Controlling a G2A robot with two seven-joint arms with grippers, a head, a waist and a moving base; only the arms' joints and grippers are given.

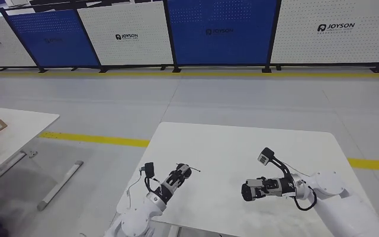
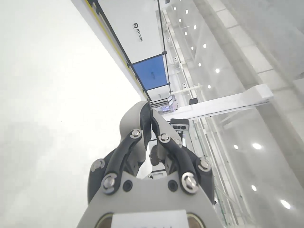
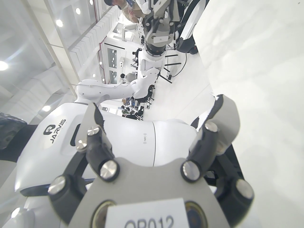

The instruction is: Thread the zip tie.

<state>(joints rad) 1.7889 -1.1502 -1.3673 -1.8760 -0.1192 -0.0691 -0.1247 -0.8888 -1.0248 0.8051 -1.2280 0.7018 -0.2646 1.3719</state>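
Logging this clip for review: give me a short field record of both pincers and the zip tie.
Surface: white table
Left pincer: shut on the zip tie, over the table's left part
Zip tie: thin black strip sticking out past the left pincer's tips
Right pincer: open, empty, facing the left pincer, well apart from it
Threading: no loop visible yet

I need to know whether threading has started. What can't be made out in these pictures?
1. The zip tie, top view: too thin and small to tell head from tail, or whether a loop exists.
2. The left gripper, left wrist view: its shut fingers hide how much of the tie they pinch.
3. Right wrist view, past the open right gripper: the tie is lost against the far left gripper's dark fingers.
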